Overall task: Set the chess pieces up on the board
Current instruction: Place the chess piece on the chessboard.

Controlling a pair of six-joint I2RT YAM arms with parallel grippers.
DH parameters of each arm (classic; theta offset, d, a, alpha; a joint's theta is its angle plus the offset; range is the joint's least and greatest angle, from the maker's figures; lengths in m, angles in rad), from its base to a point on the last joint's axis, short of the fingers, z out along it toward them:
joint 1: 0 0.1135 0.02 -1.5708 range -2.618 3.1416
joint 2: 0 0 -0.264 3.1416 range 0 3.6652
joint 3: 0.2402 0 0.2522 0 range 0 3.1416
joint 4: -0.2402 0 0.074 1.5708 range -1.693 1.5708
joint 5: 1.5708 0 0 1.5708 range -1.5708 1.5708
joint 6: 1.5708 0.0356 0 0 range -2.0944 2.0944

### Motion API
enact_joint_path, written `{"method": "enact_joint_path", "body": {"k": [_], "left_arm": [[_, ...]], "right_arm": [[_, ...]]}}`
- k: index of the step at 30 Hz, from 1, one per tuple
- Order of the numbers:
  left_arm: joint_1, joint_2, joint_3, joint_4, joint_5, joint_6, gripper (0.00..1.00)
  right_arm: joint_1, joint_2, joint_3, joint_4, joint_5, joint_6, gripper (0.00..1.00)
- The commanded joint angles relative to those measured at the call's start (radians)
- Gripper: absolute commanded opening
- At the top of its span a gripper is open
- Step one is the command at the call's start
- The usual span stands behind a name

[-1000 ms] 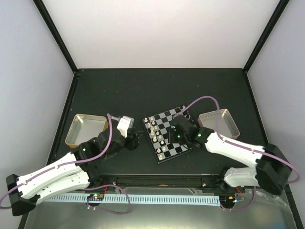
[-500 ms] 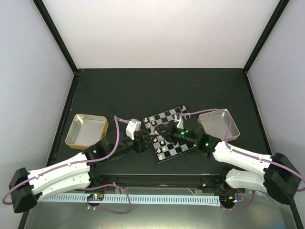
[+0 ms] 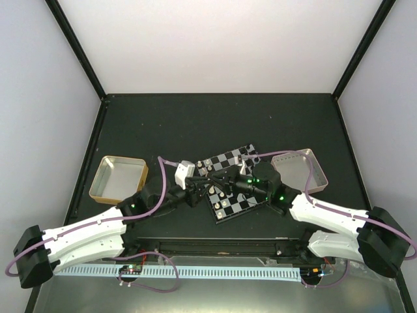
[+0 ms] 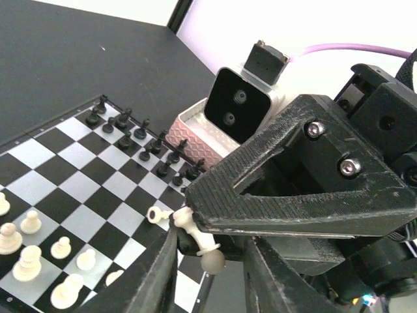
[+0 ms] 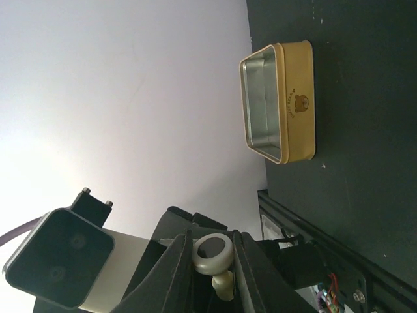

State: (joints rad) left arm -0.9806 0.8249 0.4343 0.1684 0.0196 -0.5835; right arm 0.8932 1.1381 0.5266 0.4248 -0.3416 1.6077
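Observation:
The board [image 3: 228, 158] lies at the table's middle, turned at an angle. Several cream-white chess pieces [image 4: 26, 241] stand on its near-left squares, and black pieces [image 4: 140, 140] line its far edge. My right gripper [image 3: 216, 182] hangs over the board's left part and is shut on a cream-white piece [image 5: 212, 251], whose round base faces the right wrist camera. My left gripper [image 3: 203, 188] meets it there. In the left wrist view, its fingers [image 4: 159, 277] stand open on either side of that held piece [image 4: 195, 236].
A gold metal tin [image 3: 117, 177] sits left of the board and also shows in the right wrist view [image 5: 280, 98]. A pinkish tray [image 3: 300, 171] sits right of the board, just behind the black pieces [image 4: 189, 134]. Black frame posts rise at the table's back corners.
My left gripper has moved right, from just beside the board's left edge to over it. My right gripper swung left over the board. The two grippers now meet around the white piece.

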Motion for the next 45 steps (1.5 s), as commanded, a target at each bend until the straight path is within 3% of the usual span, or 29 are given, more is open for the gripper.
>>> {"method": "enact_joint_path", "body": {"k": [1, 6, 9, 13, 23, 26, 30, 33, 39, 45], "left_arm": [[0.003, -0.006, 0.034, 0.036, -0.020, 0.035, 0.23], [0.003, -0.006, 0.054, 0.020, -0.031, 0.064, 0.08], [0.003, -0.008, 0.068, -0.009, -0.030, 0.084, 0.02], [0.003, -0.021, 0.097, -0.098, 0.006, 0.130, 0.01], [0.003, -0.089, 0.133, -0.253, 0.149, 0.221, 0.02], [0.003, -0.091, 0.135, -0.250, 0.181, 0.231, 0.02], [0.003, -0.087, 0.141, -0.251, 0.184, 0.237, 0.02], [0.003, -0.086, 0.142, -0.231, 0.191, 0.235, 0.02], [0.003, -0.081, 0.151, -0.210, 0.204, 0.239, 0.02], [0.003, -0.083, 0.152, -0.214, 0.210, 0.242, 0.02]], "right_arm": [[0.006, -0.013, -0.024, 0.055, -0.049, 0.017, 0.17], [0.006, -0.026, -0.027, 0.034, -0.062, -0.013, 0.18], [0.006, -0.044, -0.014, -0.022, -0.051, -0.083, 0.25], [-0.002, -0.077, 0.057, -0.204, -0.037, -0.321, 0.38], [-0.013, -0.124, 0.125, -0.427, -0.104, -0.593, 0.36], [-0.014, -0.125, 0.121, -0.415, -0.123, -0.604, 0.34], [-0.013, -0.123, 0.119, -0.390, -0.147, -0.600, 0.21], [-0.013, -0.116, 0.103, -0.343, -0.179, -0.574, 0.17], [-0.014, -0.086, 0.071, -0.226, -0.245, -0.500, 0.17], [-0.013, -0.092, 0.055, -0.186, -0.218, -0.481, 0.18]]}}
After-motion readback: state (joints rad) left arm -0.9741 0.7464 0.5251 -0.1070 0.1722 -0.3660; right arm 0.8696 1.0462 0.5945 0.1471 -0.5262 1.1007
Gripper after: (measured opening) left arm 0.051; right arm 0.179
